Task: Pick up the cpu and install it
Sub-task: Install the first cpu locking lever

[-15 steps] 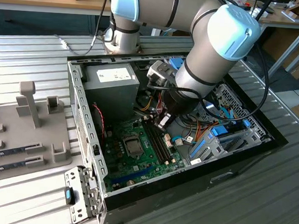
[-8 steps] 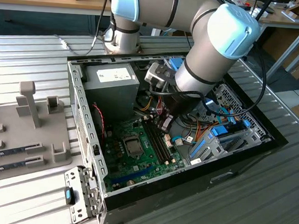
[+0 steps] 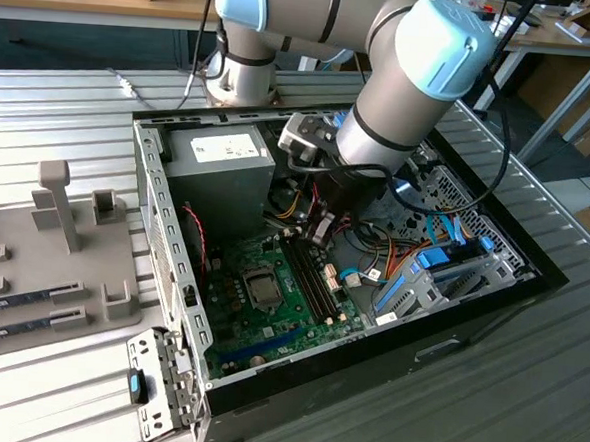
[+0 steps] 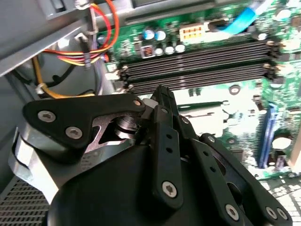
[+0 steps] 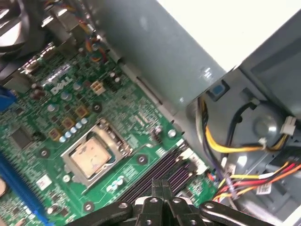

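Hovering gripper [image 5: 162, 188] over memory slots [image 5: 157, 176], jaws together, empty; cpu [image 5: 92, 155] seated in socket, frame centre-left. Install step looks done; latch check needed.

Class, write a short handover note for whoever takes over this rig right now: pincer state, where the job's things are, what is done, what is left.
Pincer: shut, nothing seen between its fingertips, inside the computer case above the memory slots.
Socket: beside those slots on the motherboard; a pale square lies within its frame. Cannot tell whether that is the cpu or bare contacts.
Done: unclear from these views.
Left: the install is not confirmed.
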